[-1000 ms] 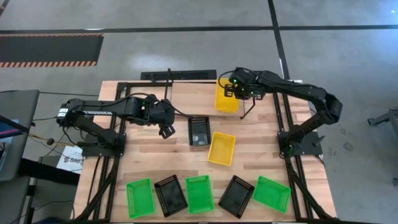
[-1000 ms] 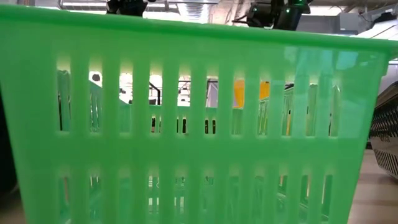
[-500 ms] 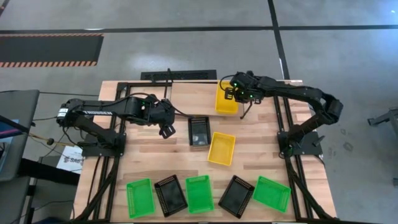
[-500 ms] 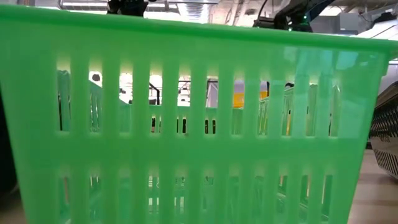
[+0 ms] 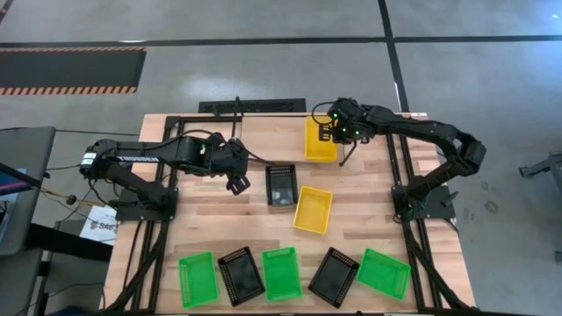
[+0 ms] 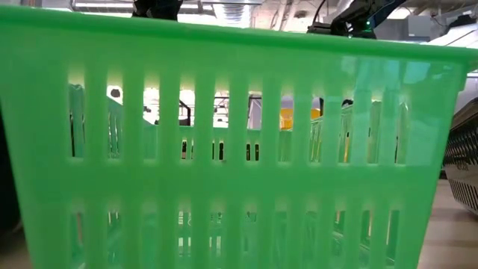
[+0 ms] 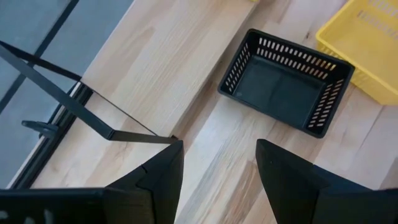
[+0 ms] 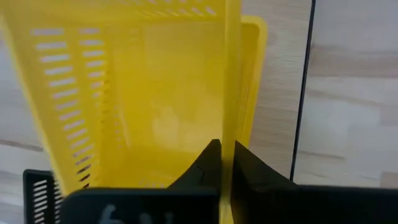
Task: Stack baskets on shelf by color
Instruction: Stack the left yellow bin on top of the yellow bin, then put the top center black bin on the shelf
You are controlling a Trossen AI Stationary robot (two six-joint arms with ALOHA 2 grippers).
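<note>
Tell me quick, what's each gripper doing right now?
Left gripper: open, holding nothing, above the table near a black basket.
Right gripper: closed on the rim of a yellow basket.

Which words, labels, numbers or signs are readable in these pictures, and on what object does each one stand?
No text is surely readable.
White paper sheet beside the wooden table: dark print, too small to read.
White band on the left arm: too small to read.
Pale marks on the dark part below the right wrist camera: blurred, unreadable.
Yellow mesh plastic basket, black mesh plastic basket: no text.
</note>
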